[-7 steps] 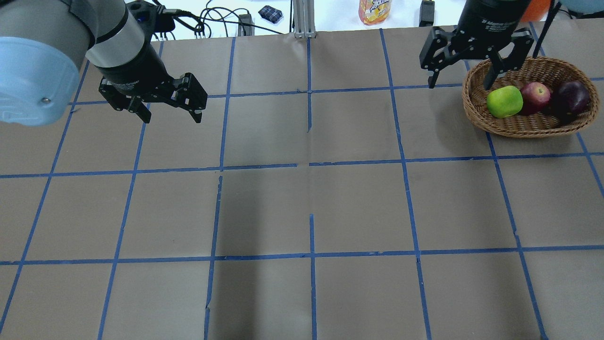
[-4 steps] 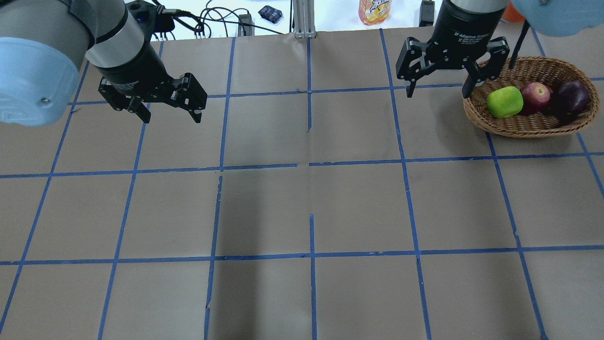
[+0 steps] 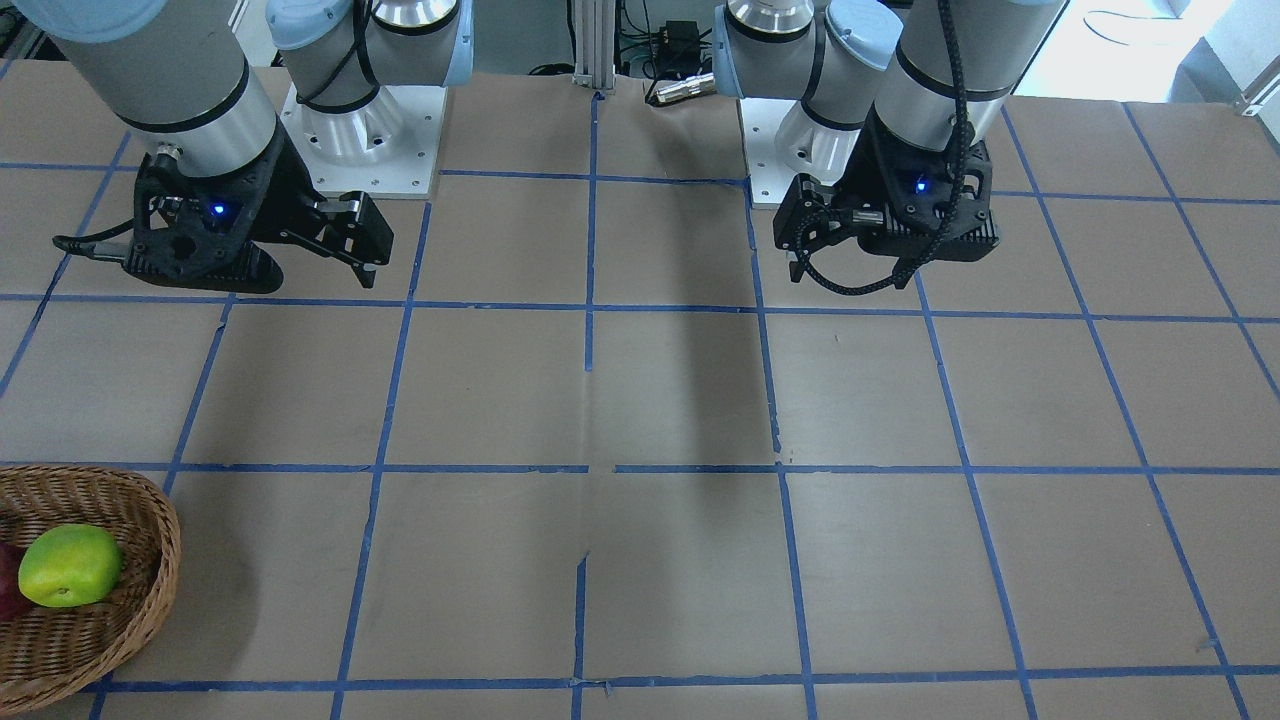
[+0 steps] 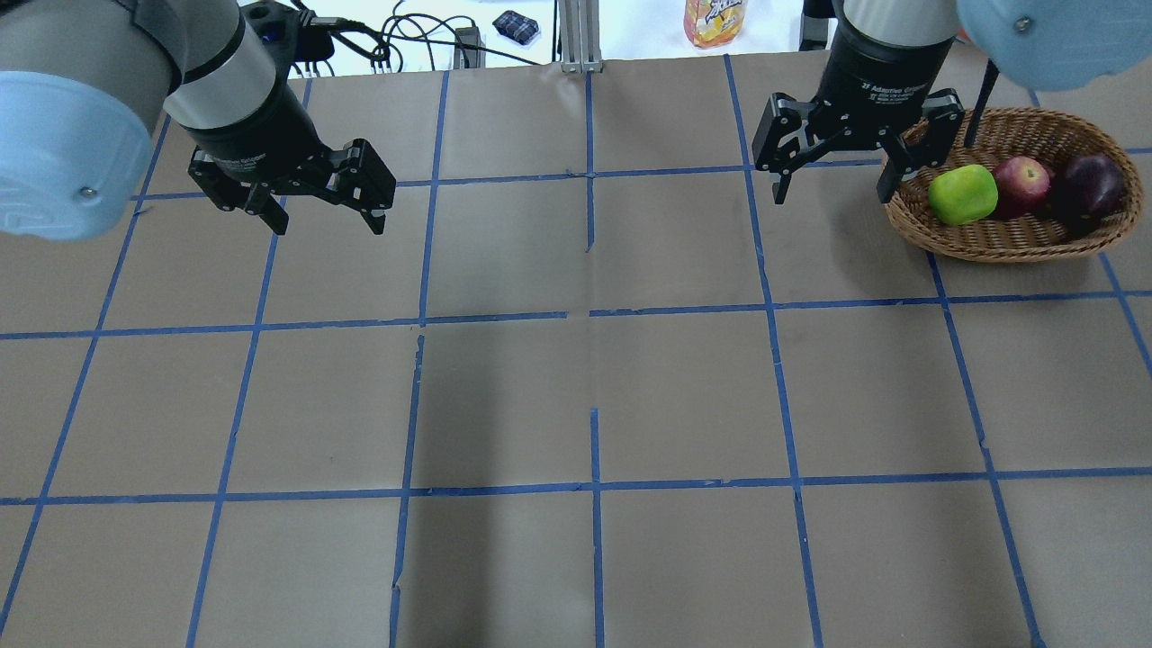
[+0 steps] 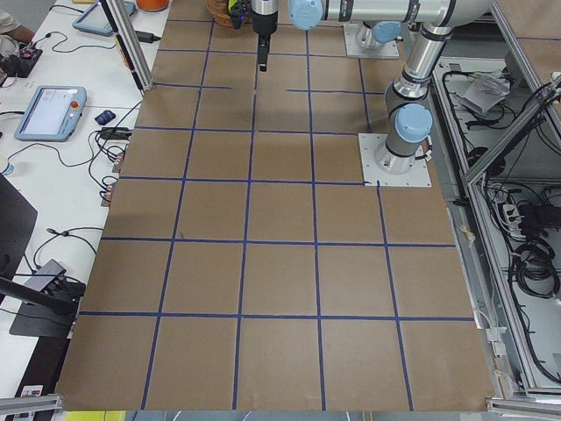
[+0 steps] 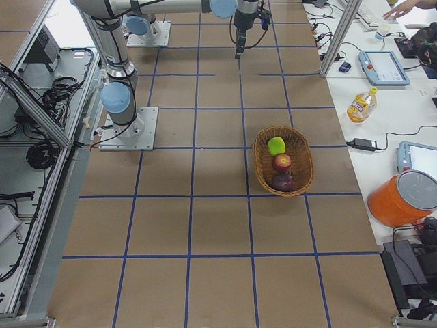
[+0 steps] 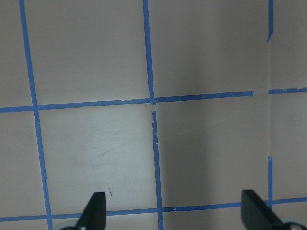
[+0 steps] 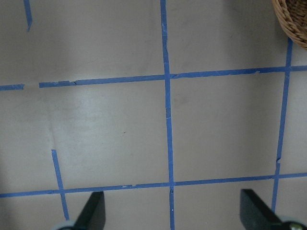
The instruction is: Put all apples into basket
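Observation:
The wicker basket [image 4: 1008, 236] stands at the table's far right. Three apples lie in it in a row: a yellow-green one [image 4: 962, 193], a red one [image 4: 1021, 184] and a dark purple one [image 4: 1089, 183]. My right gripper [image 4: 835, 191] hangs open and empty just left of the basket, above bare table. In the right wrist view only the basket's rim [image 8: 292, 24] shows in the top right corner. My left gripper [image 4: 327, 223] is open and empty over the far left of the table. The exterior right view shows the basket [image 6: 258, 160] with all three apples inside.
Past the table's far edge are an orange drink bottle [image 4: 715, 20], cables [image 4: 405, 40] and a small dark pouch [image 4: 516, 25]. An orange bucket [image 6: 403, 198] and tablets sit on the side bench. Blue tape lines grid the brown table.
My right gripper has moved left, from over the basket's left rim to beside the basket, and stays open. The left arm and the apples have not moved.

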